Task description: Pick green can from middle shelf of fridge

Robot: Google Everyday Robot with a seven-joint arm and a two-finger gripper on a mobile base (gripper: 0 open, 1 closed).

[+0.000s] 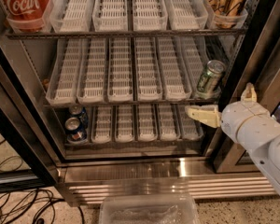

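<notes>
The fridge (130,171) stands open in front of me. My gripper (218,98) sits just below the right end of the middle shelf (121,73), fingers spread, holding nothing. The green can (210,77) leans in the rightmost lane, just above. Procedure: raise the gripper, centre the can between both fingers, and close on its body.

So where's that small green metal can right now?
The small green metal can sits at the right end of the middle wire shelf, just above the robot's pale gripper.
</notes>
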